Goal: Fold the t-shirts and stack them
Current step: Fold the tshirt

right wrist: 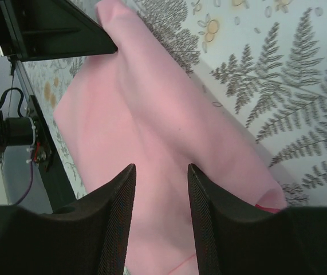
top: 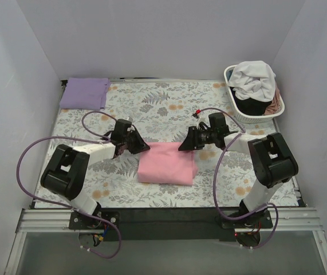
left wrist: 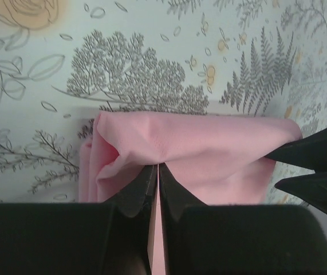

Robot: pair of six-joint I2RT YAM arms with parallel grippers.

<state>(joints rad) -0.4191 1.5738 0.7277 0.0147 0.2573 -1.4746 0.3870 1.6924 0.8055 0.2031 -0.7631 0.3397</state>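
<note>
At table (top: 163,109) centre: left end effector (left wrist: 156,168) pinching edge of pink t-shirt (top: 166,163); right end effector (right wrist: 161,172) released, hovering. Cloth soft, light, floppy: grab layered edges.

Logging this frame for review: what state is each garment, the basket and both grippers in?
pink t-shirt: folded, mid-table
lavender t-shirt: folded, far-left corner
laundry basket: holds crumpled shirts
left gripper: shut on pink t-shirt's edge
right gripper: open at pink t-shirt

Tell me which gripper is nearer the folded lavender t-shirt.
Left. The left gripper pinches the pink t-shirt at its far-left corner; the right gripper is open at its far-right corner, farther from the lavender t-shirt.
</note>
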